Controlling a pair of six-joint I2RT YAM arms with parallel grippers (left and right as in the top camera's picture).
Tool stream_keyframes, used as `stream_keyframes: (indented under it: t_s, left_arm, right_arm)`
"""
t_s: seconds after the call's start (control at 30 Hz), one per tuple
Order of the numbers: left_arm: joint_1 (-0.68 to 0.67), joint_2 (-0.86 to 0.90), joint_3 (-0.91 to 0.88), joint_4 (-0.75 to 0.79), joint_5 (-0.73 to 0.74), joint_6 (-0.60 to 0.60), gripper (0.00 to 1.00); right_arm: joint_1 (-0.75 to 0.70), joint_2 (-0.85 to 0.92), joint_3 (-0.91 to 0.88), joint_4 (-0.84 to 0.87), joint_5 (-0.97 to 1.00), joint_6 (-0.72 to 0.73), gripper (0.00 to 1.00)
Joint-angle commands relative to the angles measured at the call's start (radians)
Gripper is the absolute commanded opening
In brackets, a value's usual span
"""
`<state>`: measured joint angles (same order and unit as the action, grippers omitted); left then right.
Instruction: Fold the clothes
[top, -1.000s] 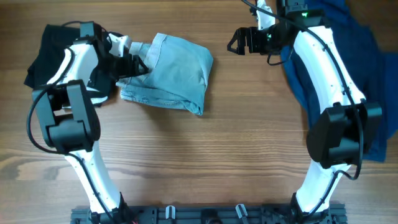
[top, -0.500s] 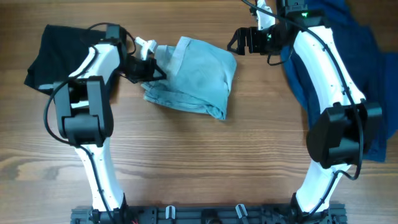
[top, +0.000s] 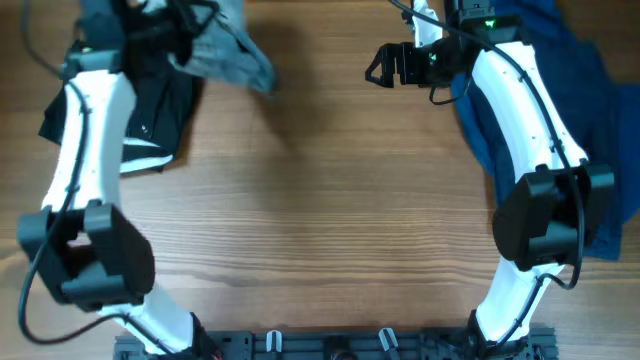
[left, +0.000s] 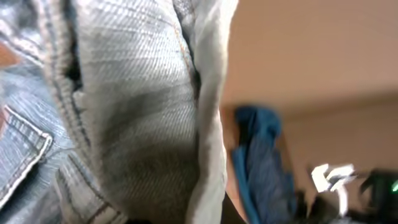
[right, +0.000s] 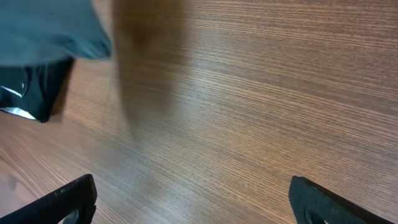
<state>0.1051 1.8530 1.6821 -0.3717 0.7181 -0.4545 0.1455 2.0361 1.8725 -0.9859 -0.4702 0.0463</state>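
The denim shorts (top: 222, 48) are held up at the far left corner of the worktop (top: 320, 220), bunched and hanging from the left gripper (top: 178, 28), which is clamped on them (its fingers are hidden by the fabric, but the cloth is carried by nothing else). In the left wrist view a little over the left half of the frame is filled by pale, faded denim, with a stitched seam and a folded edge seen close up. A soft shadow is cast on the wood beneath the raised shorts. Just under the left arm, a black garment (top: 150, 105) with white trim is spread flat on the worktop near its left edge. The right gripper (top: 372, 66) is held over bare wood at the far side, well apart from the shorts, with its fingers (right: 65, 200) spread wide and nothing between them. A dark blue garment (top: 600, 110) is laid along the right side of the worktop, partly covered by the right arm.
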Motion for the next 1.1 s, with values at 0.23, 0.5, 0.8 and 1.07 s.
stream_keyframes:
  t_s: [0.23, 0.5, 0.8, 1.07]
  left_arm:
    - [0.197, -0.066, 0.028, 0.163, -0.316, -0.444, 0.04]
    - [0.312, -0.057, 0.027, 0.151, -0.481, -0.452, 0.04]
    - [0.302, 0.036, 0.027, 0.298, -0.503, -0.523, 0.04]
    - [0.278, 0.06, 0.025, 0.029, -0.495, -0.522, 0.04]
  right_arm:
    - [-0.004, -0.023, 0.001, -0.009, 0.038, -0.047, 1.0]
    - [-0.003, -0.014, -0.001, -0.024, 0.059, -0.073, 1.0]
    - [-0.003, -0.014, -0.001, -0.024, 0.059, -0.071, 1.0]
    - [-0.003, -0.014, -0.001, -0.016, 0.059, -0.071, 0.99]
